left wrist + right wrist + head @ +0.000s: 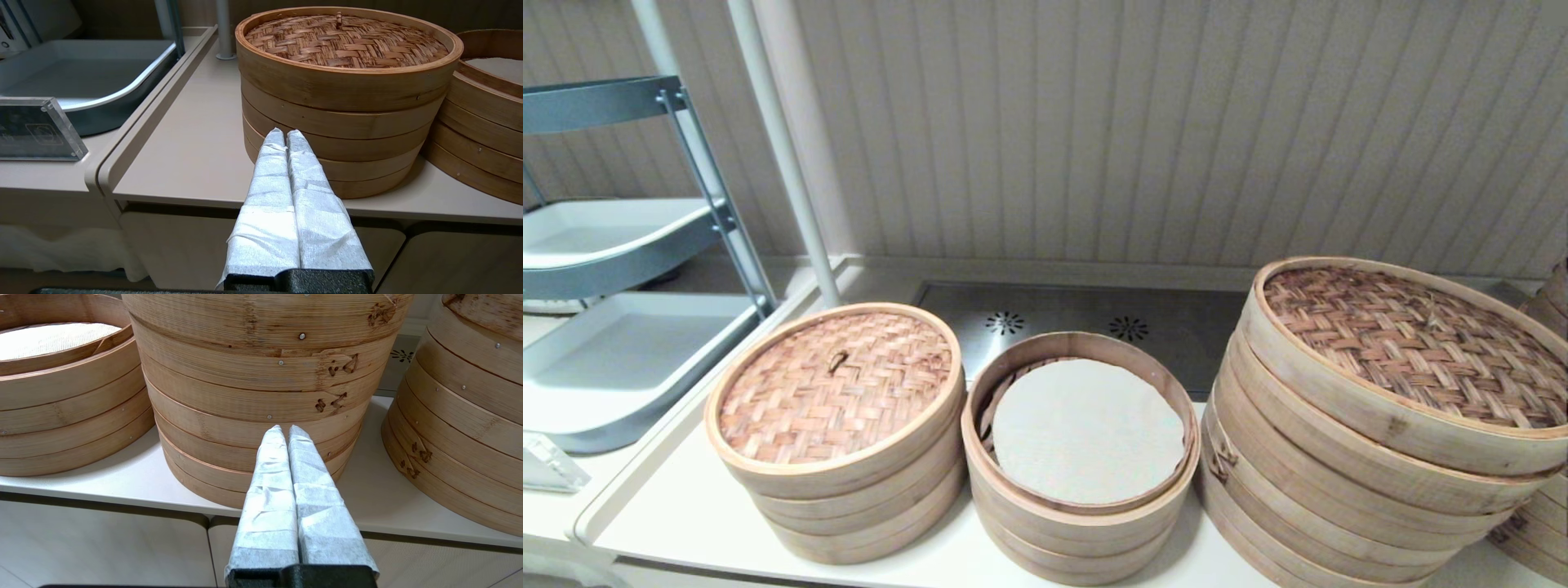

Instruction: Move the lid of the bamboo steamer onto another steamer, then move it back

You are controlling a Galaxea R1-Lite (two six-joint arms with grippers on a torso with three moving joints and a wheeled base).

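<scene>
Left tool (pixel 286 134), wrapped in pale cloth, fingers pressed together on nothing, held low off the front edge of the bench (pixel 192 163). Just ahead of its tips: small steamer stack (pixel 339 139), capped by the bamboo steamer lid (pixel 347 38), reddish-brown weave, tiny dark knot at centre, pale rim, seated flat. Beside that stack, on the side away from the grey tray rack (pixel 621 269): another steamer (pixel 1082 490), uncovered, greyish-white paper liner (pixel 1086 433) inside, slats showing along the edge nearest the lidded stack; the two stacks nearly touching.

Right tool (pixel 288 430), likewise wrapped, fingers closed and empty, also low before the bench edge. Directly ahead of it: large steamer stack (pixel 261 388), burnt marks on its bands, topped by a bigger, darker woven lid (pixel 1413 343). To one side of this tool the open small steamer, to the other a further large stack (pixel 470 416), only partly in view.

Beyond all stacks: metal panel (pixel 1078 314) with two flower-shaped vents, then ribbed wall (pixel 1135 122).
</scene>
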